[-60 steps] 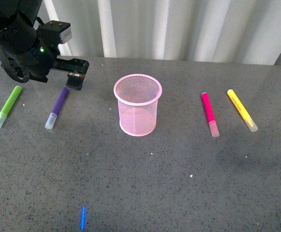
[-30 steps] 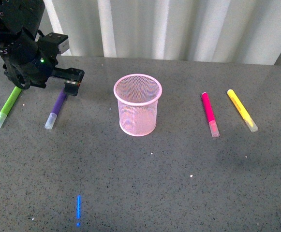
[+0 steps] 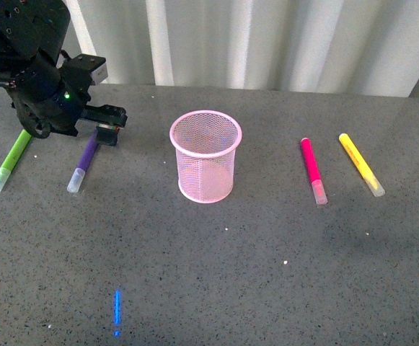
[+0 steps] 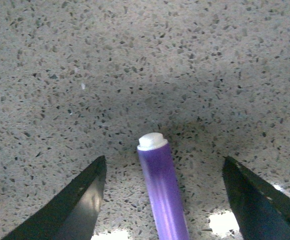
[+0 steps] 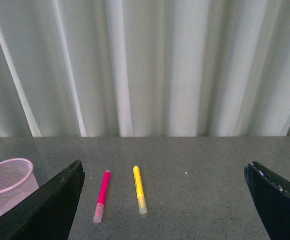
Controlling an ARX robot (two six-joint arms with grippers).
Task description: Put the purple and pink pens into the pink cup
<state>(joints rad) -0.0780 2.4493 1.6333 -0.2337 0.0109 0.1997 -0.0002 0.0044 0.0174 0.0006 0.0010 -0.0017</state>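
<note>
- Your left gripper (image 3: 107, 134) hung low over the far-left part of the desk (image 3: 267, 274), spread wide, with nothing gripped.
- In the left wrist view its two dark fingers (image 4: 80, 200) stood on either side of the purple pen (image 3: 85, 160), with bare desk showing between each finger and the barrel (no contact on either side).
- The purple pen lay flat near the left edge. Its white plug end pointed to the far edge and sat under the gripper, and its clear frosted cap pointed to the near edge.
- The pink cup (image 3: 205, 162) stood upright about midway between the left and right edges, nearer the far edge than the near one. Through the mesh its inside looked empty.
- The pink pen (image 3: 311, 167) lay flat on the side of the cup toward the right edge, well apart from it, with its frosted cap toward the near edge.
- A yellow marker (image 3: 359, 163) lay just beside the pink pen, closer to the right edge. A lime green marker (image 3: 11, 160) lay near the purple pen, closest to the left edge.
- Your right gripper (image 5: 164, 170) was released, its fingers far apart in its wrist view, and it hung well above the desk and held nothing.
- Any print on the barrels was too small for you to read (the cup showed only plain mesh).
- A small green light (image 3: 66, 94) glowed on the left arm, and a short blue streak (image 3: 117, 310) lay on the desk near the near edge.
</note>
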